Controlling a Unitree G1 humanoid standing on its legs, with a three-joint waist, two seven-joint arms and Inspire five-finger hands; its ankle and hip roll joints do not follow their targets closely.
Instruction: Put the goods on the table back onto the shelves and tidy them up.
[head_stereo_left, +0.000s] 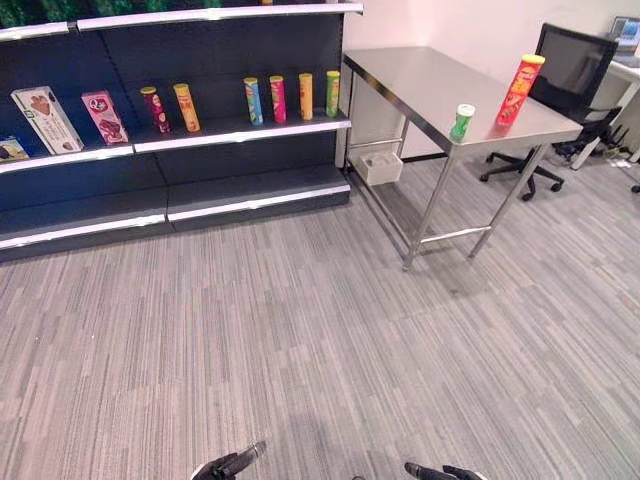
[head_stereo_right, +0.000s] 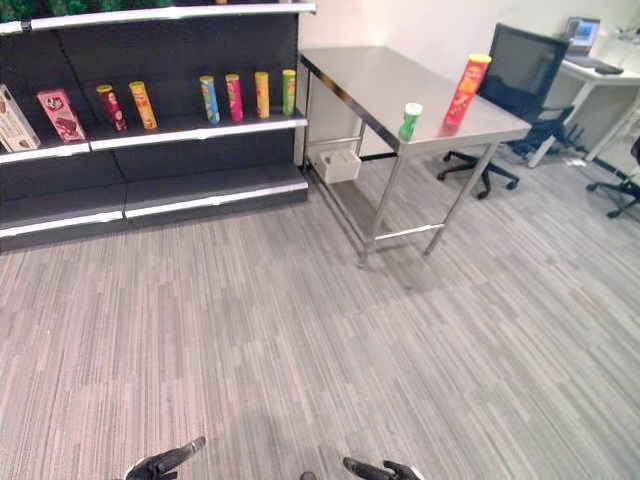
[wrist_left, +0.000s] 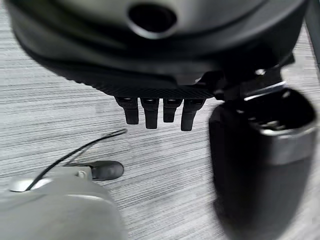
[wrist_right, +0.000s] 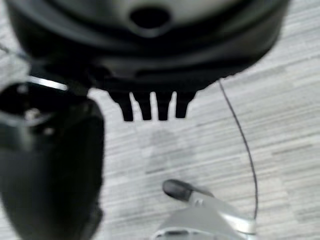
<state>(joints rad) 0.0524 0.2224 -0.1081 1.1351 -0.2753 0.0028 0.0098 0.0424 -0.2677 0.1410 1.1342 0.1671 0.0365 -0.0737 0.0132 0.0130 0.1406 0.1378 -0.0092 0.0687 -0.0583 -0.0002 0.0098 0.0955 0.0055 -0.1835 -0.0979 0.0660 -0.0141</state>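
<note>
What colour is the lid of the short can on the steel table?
White; the short can below it is green. Best in the left eye view.

Table (head_stereo_left: 420, 75): brushed steel top, smooth, satin sheen; legs bare metal too, a bit brighter. Shelves (head_stereo_left: 255, 188): dark painted boards & back panel, matt, w/ pale glossy edge strips. Tubes on shelf (head_stereo_left: 277, 99): glossy printed wrap. Boxes (head_stereo_left: 46, 119) far left: printed card, slight sheen. Tall red tube (head_stereo_left: 519, 90) & small green tube (head_stereo_left: 461, 122) on table: glossy wrap, plastic-looking lids. White bin (head_stereo_left: 381, 165) under table: plastic, matt. Floor (head_stereo_left: 300, 330): grey striped carpet, matt, fine ribbed weave. Chair (head_stereo_left: 570, 65) far right: black, matt, material n/k. Left hand (wrist_left: 150, 60) & right hand (wrist_right: 150, 50): dark plastic shell, mostly matt; left has a ribbed rim.
</note>
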